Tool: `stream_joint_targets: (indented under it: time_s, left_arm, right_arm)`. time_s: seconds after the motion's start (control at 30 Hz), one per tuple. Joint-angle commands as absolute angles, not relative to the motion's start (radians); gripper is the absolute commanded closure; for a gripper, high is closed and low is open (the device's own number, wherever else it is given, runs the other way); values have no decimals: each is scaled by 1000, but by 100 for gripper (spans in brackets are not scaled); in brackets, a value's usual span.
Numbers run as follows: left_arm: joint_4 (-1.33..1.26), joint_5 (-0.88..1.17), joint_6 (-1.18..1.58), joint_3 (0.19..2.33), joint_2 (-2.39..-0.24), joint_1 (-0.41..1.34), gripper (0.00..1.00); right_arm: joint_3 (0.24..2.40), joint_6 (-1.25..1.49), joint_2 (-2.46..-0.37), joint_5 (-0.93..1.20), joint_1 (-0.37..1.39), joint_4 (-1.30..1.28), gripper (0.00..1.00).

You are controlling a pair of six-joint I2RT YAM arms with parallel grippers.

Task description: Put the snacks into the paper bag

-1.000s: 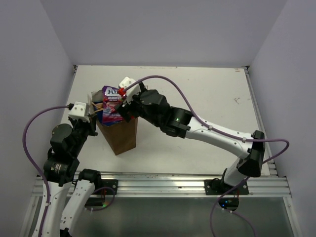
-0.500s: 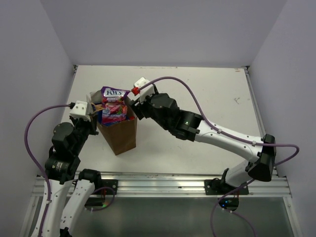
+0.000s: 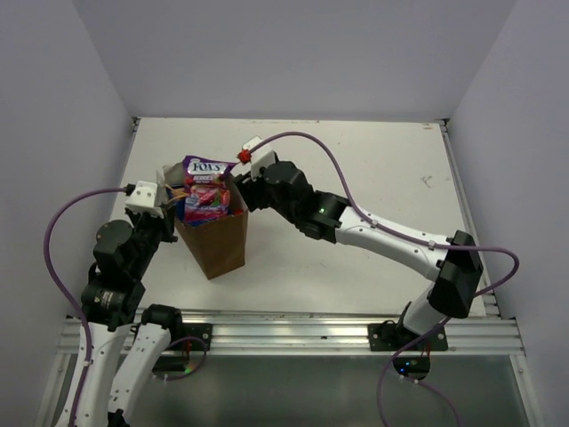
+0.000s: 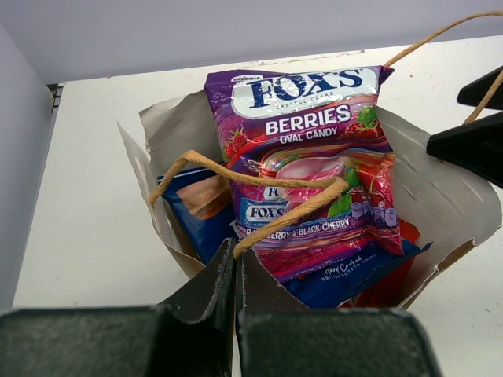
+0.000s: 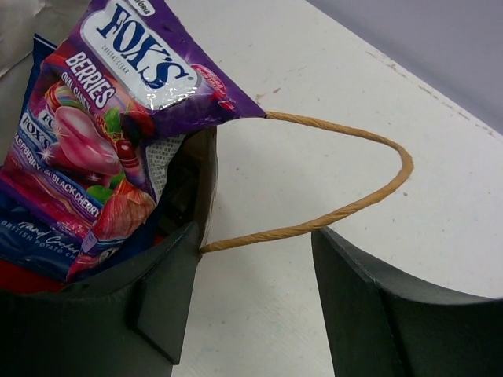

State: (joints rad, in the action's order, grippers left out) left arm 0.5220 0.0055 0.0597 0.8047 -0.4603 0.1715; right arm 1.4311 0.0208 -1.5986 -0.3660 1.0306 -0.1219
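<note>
- We're watching the table (image 3: pixel 373 169) carrying the upright paper bag (image 3: pixel 218 247), and that bag is serving as our marker.
- The right gripper (image 5: pixel 253 239) is hovering at the bag's right rim, jaws standing apart, with a string handle (image 5: pixel 369 196) looping between them.
- The left gripper (image 4: pixel 236 275) is pinching the bag's left string handle, jaws clamped together on the string.
- The Fox's packet (image 4: pixel 306 157) is sticking up out of the bag's mouth.
- We're spotting the blue packet (image 4: pixel 338 284) lying inside the bag beneath it, and a red packet (image 4: pixel 393 271) peeking out deeper inside.
</note>
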Motion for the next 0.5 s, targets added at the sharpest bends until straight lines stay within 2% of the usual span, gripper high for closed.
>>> stream_joint_targets:
  time_s: [0.0, 0.17, 0.27, 0.33, 0.37, 0.43, 0.47]
  left_arm:
    - [459, 8, 66, 796, -476, 176, 100]
    - [448, 12, 67, 788, -488, 176, 100]
    - [440, 14, 72, 781, -497, 178, 100]
    - [434, 24, 77, 776, -514, 176, 100]
    - [433, 31, 78, 772, -520, 176, 100]
    - [417, 66, 83, 764, -534, 176, 100]
    - [410, 81, 84, 761, -534, 178, 100]
  right_arm:
    - [1465, 67, -1635, -305, 1016, -89, 38]
    - [1477, 92, -1673, -244, 1012, -91, 41]
    - [1500, 101, -1696, -203, 1012, -104, 49]
    - [1509, 101, -1709, -180, 1012, -113, 58]
    - [1512, 101, -1710, -172, 1012, -115, 68]
    - [1509, 100, -1706, -169, 1012, -114, 94]
    - [1497, 100, -1703, -172, 1012, -103, 100]
